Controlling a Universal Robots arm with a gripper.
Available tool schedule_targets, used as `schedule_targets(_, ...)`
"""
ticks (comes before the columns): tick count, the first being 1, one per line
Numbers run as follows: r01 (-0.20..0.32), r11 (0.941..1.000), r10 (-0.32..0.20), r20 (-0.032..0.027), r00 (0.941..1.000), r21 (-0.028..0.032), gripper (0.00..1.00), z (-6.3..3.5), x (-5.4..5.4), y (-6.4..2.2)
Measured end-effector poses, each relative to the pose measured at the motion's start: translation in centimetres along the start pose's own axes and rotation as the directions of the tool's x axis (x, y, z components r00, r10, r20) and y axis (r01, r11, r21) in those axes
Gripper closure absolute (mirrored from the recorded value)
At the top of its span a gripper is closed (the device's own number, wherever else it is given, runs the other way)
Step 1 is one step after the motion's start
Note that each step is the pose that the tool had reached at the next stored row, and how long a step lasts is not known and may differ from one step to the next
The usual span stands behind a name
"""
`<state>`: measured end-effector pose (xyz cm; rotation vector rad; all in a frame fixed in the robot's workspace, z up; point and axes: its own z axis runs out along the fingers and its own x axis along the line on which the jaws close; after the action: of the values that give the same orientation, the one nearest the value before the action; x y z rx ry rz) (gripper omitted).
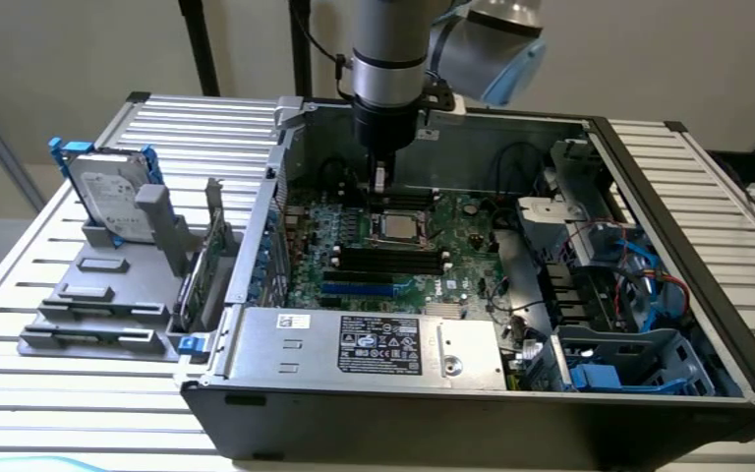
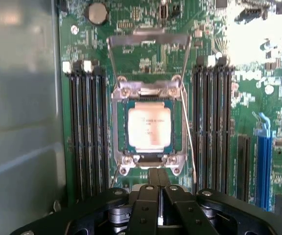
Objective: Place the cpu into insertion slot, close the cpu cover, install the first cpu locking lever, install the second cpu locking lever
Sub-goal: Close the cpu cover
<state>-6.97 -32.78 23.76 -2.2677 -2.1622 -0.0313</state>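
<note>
The cpu (image 2: 150,126), silver-grey top up, lies flat in the insertion slot (image 2: 120,128), a silver-rimmed socket on the green board. The cpu cover (image 2: 148,39) stands swung open at the socket's hinge side, off the chip. A thin wire locking lever (image 2: 187,132) runs loose along one side of the socket. My gripper (image 2: 158,172) is shut, its black fingers pressed together with nothing between them, tips close to the socket edge opposite the cover. In the exterior view the gripper (image 1: 380,185) hangs just above the socket with the cpu (image 1: 397,228).
Black memory slots (image 2: 87,132) flank the socket on both sides. The open case holds a power supply (image 1: 365,344), a blue drive cage (image 1: 640,359) and cables at the exterior view's right. A hard drive (image 1: 109,192) stands outside at the exterior view's left.
</note>
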Motion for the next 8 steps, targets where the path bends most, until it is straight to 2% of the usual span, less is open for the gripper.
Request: schedule_targets(8,0.000,1.0000,0.000,-0.0007,1.0000,0.0040,0.89,-0.25,-0.1,3.65)
